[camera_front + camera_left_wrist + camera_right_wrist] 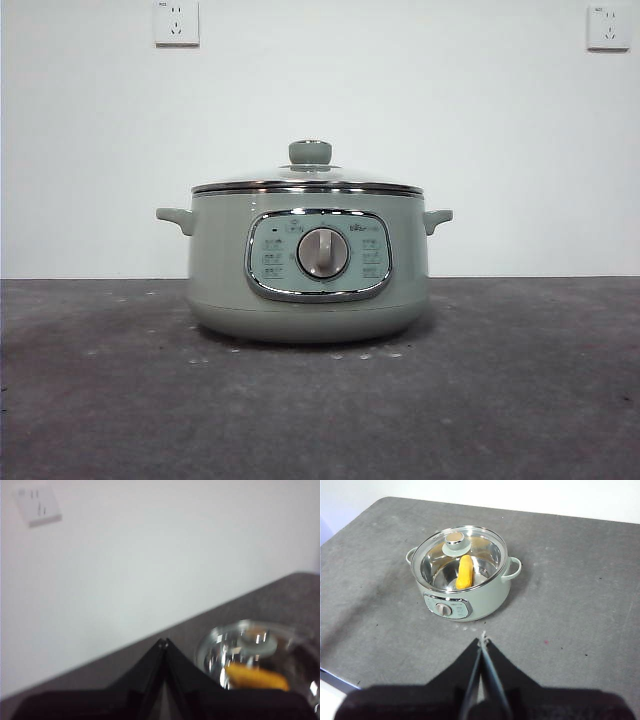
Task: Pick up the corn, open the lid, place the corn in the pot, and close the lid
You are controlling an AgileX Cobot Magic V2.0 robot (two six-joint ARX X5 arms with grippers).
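So here's where you're at: the corn (465, 572) is already lying inside the pot (465, 600), and the lid (460, 550) sits flat on the rim with its green knob (454, 540) on top. You can see the cob right through the glass in the right wrist view. Judging by that, every step looks done and there's not much left for you except keeping clear.

The right pincer (483, 641) is clenched with nothing in it, jaw tips pressed together. It hangs high above the worktop (580, 610), and the pot is out ahead of its tips and a little off to one side, well apart from them. From there the cob's long axis runs roughly straight away from the pincer, one end pointing back toward you and the other toward the knob.

The left pincer (163, 642) is also clenched and empty. It's the nearer one: the lid shows up close beside its tips, down and to the side rather than straight ahead, with the corn a blurry orange smear under the glass. That view is soft, so don't trust it for fine detail.

In the front view neither arm shows at all; you just get the pot with its control dial (323, 252) facing the camera and the lid closed.

If you did need to lift the lid again, I'd guess the left arm has the shorter trip to the knob.
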